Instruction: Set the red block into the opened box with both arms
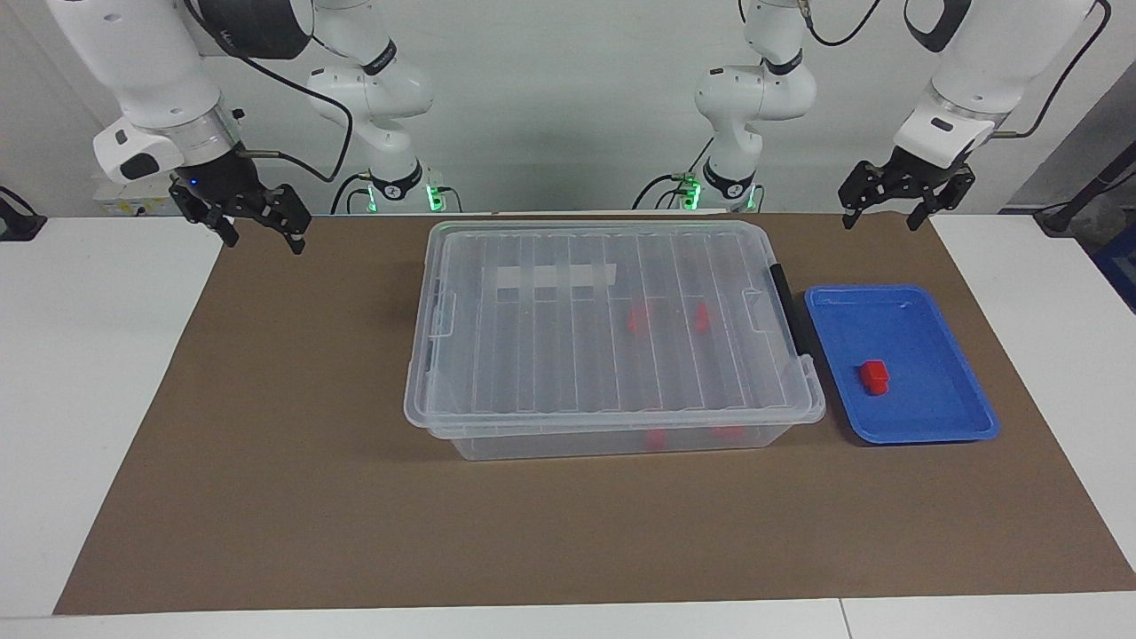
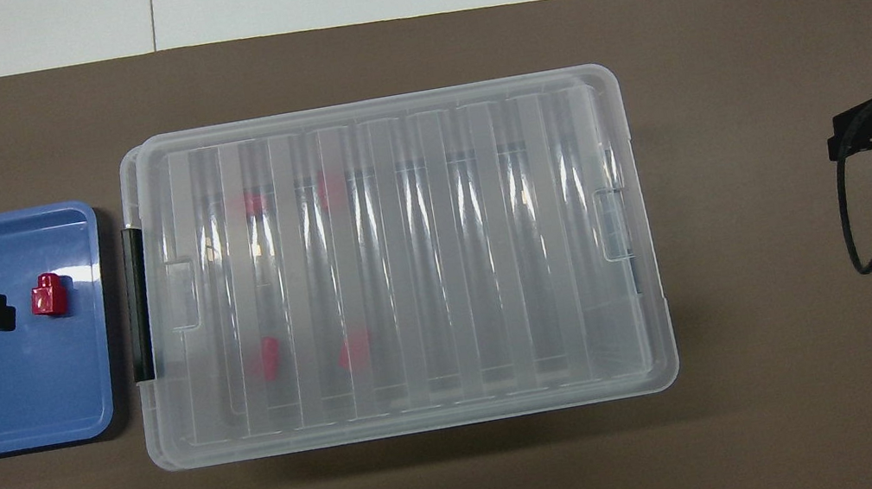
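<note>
**Lid Still On, Block Waits in Tray Beside the Left Arm**

A single red block point(image 1: 874, 376) sits loose in the blue tray point(image 1: 941, 424), which lies just beside the box point(image 1: 612, 439) at the left arm's end of the table, next to the box's black handle point(image 1: 790, 309). The block looks roughly square from above, with no clear long axis to align on. The clear box holds its ribbed lid point(image 1: 603, 328) shut across the top; 4 more red shapes show faintly through it.

The left gripper point(image 1: 895, 206) hangs in the air over the blue tray's outer end, its fingers apart and empty. The right gripper point(image 1: 257, 231) hovers over the mat's edge well apart from the box at the right arm's end, fingers likewise spread and holding nothing.

Measured from the box, the block lies wholly on the left arm's flank, so that arm looks the natural one for the pick, reaching out and down into the tray. The lid probably must come off first, a job likely left to the right arm.
</note>
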Available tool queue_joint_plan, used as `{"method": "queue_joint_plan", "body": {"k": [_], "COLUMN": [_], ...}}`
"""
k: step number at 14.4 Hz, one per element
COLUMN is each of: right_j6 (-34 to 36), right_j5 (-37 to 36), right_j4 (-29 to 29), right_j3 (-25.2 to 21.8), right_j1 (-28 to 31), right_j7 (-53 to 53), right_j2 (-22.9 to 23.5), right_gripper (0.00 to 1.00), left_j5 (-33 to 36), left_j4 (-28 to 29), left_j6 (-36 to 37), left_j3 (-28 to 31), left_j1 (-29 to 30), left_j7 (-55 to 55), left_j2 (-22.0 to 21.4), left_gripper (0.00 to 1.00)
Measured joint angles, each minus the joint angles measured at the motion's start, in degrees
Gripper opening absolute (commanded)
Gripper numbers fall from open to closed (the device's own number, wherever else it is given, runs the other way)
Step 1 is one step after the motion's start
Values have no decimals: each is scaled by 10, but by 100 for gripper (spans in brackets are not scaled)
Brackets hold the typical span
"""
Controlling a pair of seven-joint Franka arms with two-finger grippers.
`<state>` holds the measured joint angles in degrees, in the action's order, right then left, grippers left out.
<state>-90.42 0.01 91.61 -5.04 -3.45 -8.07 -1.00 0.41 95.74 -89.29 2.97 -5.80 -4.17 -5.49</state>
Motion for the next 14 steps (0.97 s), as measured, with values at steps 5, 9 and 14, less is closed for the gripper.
{"method": "queue_joint_plan", "body": {"k": [5, 9, 14], "right_j6": [-17, -108, -225], "right_j5": [1, 1, 16], "right_j4": [5, 75, 166], "right_j3": [0, 1, 3], "right_j1": [-4, -49, -114], "right_j7": [0, -14, -26], "right_j2": [0, -9, -7], "right_gripper": [100, 100, 100], "left_j5": [0, 0, 0], "left_j4": [0, 0, 0], "left_j6": [0, 0, 0], "left_j3": [0, 1, 1], "left_j1": [0, 0, 0], "left_j7": [0, 0, 0], "left_j2": [0, 0, 0], "left_gripper": [100, 100, 100]}}
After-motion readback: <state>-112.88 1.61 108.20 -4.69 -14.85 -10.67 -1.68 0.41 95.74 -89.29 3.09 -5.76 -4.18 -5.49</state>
